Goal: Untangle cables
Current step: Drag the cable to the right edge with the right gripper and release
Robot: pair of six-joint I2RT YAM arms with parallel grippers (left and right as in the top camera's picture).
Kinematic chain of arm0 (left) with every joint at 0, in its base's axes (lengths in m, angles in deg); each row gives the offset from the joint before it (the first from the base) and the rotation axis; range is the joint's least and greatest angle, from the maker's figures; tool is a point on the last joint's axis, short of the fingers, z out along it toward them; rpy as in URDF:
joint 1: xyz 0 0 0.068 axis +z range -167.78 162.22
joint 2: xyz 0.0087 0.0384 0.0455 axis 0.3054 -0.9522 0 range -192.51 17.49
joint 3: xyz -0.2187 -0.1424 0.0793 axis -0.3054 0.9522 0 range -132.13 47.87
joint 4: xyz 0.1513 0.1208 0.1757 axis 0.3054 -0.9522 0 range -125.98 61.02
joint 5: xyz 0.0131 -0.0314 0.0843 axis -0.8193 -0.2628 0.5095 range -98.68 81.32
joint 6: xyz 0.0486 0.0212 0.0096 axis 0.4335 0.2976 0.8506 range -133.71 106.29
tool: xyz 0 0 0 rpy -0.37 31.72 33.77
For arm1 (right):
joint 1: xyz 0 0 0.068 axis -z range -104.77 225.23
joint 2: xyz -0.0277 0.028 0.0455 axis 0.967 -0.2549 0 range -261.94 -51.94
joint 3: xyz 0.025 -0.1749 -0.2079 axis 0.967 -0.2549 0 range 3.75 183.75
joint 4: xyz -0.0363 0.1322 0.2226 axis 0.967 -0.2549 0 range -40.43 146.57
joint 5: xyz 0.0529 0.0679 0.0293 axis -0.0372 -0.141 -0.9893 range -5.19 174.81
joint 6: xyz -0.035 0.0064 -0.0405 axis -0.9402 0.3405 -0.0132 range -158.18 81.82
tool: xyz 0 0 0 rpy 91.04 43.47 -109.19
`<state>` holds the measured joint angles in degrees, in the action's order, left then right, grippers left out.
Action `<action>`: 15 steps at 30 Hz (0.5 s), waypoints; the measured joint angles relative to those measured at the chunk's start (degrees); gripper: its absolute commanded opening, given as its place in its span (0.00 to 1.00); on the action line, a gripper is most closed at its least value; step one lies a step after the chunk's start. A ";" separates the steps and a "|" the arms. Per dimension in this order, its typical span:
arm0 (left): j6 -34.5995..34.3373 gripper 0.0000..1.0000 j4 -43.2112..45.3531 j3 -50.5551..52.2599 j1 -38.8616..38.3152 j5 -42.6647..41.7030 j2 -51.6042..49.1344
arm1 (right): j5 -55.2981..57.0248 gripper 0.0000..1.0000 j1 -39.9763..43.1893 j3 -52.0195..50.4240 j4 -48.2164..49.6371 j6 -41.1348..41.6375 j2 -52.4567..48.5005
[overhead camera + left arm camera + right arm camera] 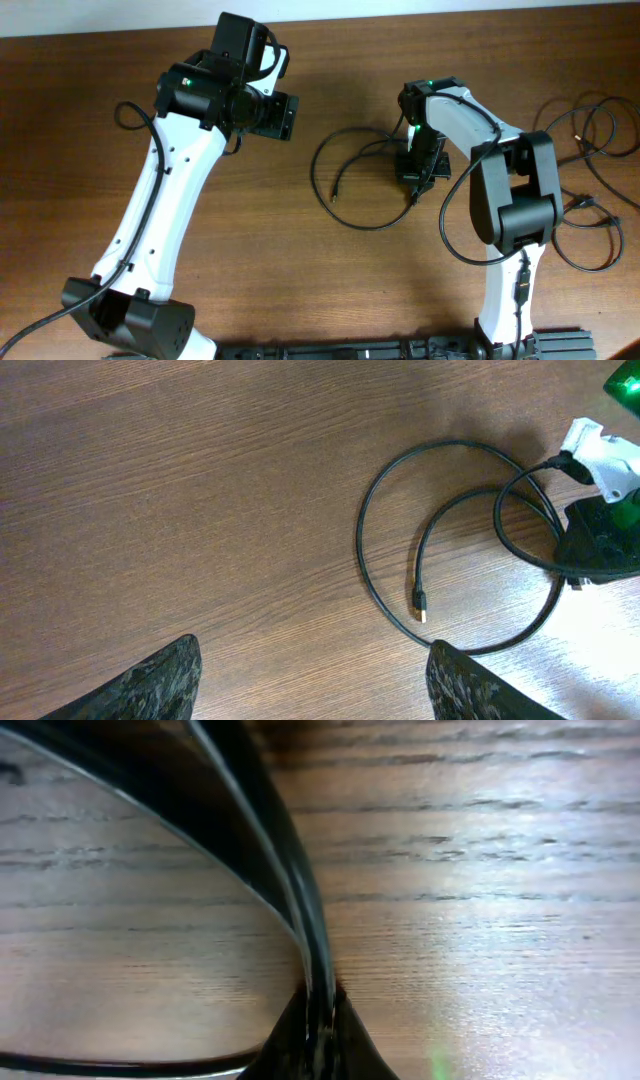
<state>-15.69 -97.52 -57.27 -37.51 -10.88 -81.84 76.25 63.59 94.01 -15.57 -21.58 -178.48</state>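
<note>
A thin black cable lies in a loose loop on the wooden table at centre. In the left wrist view the same cable curls round its small plug end. My right gripper is down at the loop's right side. In its wrist view the right gripper is shut on two strands of the cable, which run up and to the left from the fingers. My left gripper hangs open above bare wood, left of the loop, with nothing between its fingers.
More black cables lie in tangled loops at the table's right edge, behind the right arm. The left arm stretches diagonally across the left half of the table. A dark rail runs along the front edge.
</note>
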 measured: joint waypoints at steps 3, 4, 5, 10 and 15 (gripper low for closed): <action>-0.02 0.73 0.00 0.00 0.00 0.00 0.00 | -1.01 0.04 0.44 -0.07 0.28 -0.57 0.13; 0.00 0.73 0.00 0.00 0.00 0.00 0.00 | -1.25 0.04 0.83 -0.04 0.37 -0.72 0.20; -0.02 0.73 0.00 0.00 0.00 0.00 0.00 | -1.01 0.04 1.22 0.37 1.18 -0.79 0.48; 0.00 0.74 0.00 0.00 0.00 0.02 0.00 | 5.66 0.04 6.43 3.28 1.68 -0.79 11.43; 0.00 0.74 0.02 0.00 0.00 0.00 0.00 | 17.86 0.04 17.59 4.46 -0.24 0.61 24.15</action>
<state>-15.69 -97.49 -57.27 -37.51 -10.88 -81.84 94.11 81.19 98.47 -15.81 -20.97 -154.32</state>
